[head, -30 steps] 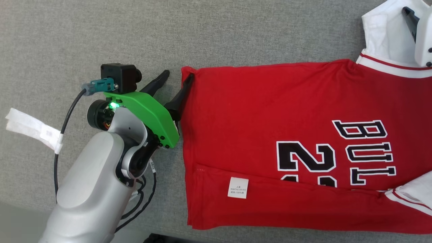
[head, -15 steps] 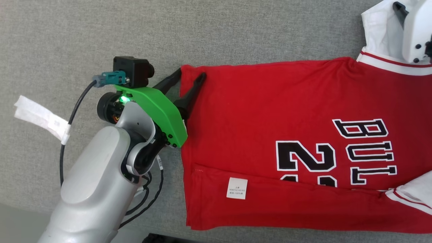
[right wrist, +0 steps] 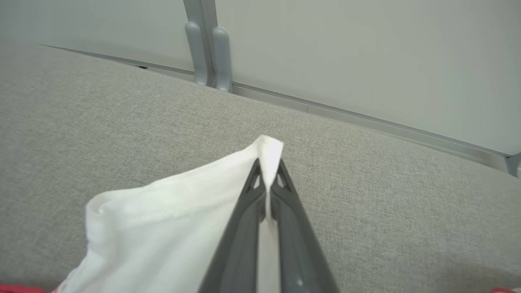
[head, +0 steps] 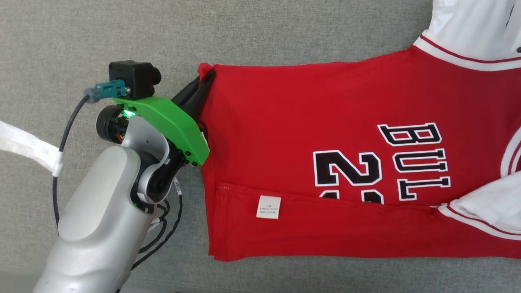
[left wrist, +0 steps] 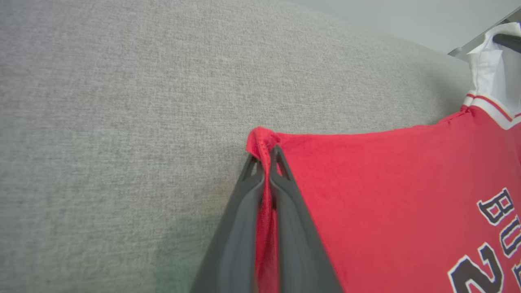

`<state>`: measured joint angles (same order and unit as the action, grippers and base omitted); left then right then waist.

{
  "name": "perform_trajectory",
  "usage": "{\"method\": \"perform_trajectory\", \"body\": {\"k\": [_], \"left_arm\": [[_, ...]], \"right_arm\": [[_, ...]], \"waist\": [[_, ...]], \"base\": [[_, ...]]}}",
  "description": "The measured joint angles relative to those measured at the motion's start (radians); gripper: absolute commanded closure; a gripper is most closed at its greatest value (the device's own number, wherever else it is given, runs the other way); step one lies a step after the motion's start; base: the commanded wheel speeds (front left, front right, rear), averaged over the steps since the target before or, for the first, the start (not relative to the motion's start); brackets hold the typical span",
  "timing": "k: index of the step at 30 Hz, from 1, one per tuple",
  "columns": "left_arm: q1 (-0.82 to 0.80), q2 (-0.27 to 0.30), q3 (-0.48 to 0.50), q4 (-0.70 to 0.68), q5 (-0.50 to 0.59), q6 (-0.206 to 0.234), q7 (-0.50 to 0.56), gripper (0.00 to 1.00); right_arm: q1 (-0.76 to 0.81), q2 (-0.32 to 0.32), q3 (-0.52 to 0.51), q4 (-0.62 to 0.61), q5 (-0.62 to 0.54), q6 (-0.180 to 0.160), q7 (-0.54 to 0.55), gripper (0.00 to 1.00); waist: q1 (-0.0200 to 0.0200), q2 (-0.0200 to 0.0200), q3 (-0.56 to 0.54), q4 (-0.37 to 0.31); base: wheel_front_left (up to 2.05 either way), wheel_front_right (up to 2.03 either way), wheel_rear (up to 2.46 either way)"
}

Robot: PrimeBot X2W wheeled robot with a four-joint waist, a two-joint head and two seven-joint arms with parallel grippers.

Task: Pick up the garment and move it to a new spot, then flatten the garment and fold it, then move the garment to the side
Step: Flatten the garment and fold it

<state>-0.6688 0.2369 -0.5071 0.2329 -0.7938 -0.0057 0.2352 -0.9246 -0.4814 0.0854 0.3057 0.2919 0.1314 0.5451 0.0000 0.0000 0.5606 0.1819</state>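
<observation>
Garment first: your red jersey lies spread on the grey cloth-covered bench, printed side up, with its black-and-white letters and numeral reading sideways in the head view. The strip of it closest to the bench's near edge is folded over onto the body, and a small white care label shows on that fold.

Your left gripper is closed on the hem corner that points toward the bench's far edge. In the left wrist view the two dark fingers lie pressed together, with a bunched ridge of red cloth pinched between them and poking out past the tips. In the head view the same fingers meet at that corner, ahead of the green bracket on the wrist. A black cable loops away from the bracket, bound with a strip of white tape that sticks out in the air.

Your right gripper is likewise clamped, this time on the tip of a white sleeve. The cloth rises into the fingers, and a small peak stands above the tips. Beyond it you can see bare grey bench up to the far edge, where a pale wall panel begins.
</observation>
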Motion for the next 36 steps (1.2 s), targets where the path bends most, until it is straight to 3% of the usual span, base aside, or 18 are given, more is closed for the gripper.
{"method": "perform_trajectory", "body": {"k": [6, 14, 19, 27, 28, 29, 36], "left_arm": [[0.089, 0.023, 0.018, -0.065, -0.017, 0.025, -0.021, 1.0], [0.348, 0.071, 0.049, -0.262, -0.041, 0.097, -0.073, 1.0], [0.517, 0.076, 0.05, -0.387, -0.078, 0.152, -0.08, 1.0], [0.62, 0.067, 0.055, -0.361, -0.087, 0.187, -0.121, 1.0], [0.626, 0.067, 0.058, -0.355, -0.087, 0.188, -0.125, 0.91], [0.63, 0.067, 0.061, -0.349, -0.087, 0.188, -0.133, 0.76], [0.635, 0.063, 0.054, -0.284, -0.077, 0.164, -0.177, 0.59]], "right_arm": [[0.136, 0.004, -0.039, -0.091, 0.085, 0.0, -0.08, 1.0], [0.52, 0.01, -0.154, -0.325, 0.174, 0.0, -0.135, 1.0], [0.741, 0.08, -0.215, -0.413, 0.202, 0.0, -0.159, 1.0], [0.868, 0.185, -0.221, -0.373, 0.196, 0.0, -0.221, 1.0], [0.872, 0.189, -0.218, -0.366, 0.193, 0.0, -0.228, 1.0], [0.874, 0.191, -0.216, -0.359, 0.191, 0.0, -0.232, 1.0], [0.878, 0.188, -0.213, -0.324, 0.19, 0.0, -0.245, 1.0]], "waist": [[0.0, 0.0, -0.072, -0.03], [0.0, 0.0, -0.178, -0.07], [-0.0001, 0.0, -0.236, -0.101], [-0.0001, 0.0, -0.28, -0.147], [-0.0001, 0.0, -0.283, -0.149], [-0.0001, 0.0, -0.284, -0.15], [0.0, 0.0, -0.289, -0.138]], "base": [[0.0, 0.0, 0.0], [0.0, 0.0, 0.0], [0.0, 0.0, 0.0], [0.0, 0.0, 0.0], [0.0, 0.0, 0.0], [0.0, 0.0, 0.0], [0.0, 0.0, 0.0]]}}
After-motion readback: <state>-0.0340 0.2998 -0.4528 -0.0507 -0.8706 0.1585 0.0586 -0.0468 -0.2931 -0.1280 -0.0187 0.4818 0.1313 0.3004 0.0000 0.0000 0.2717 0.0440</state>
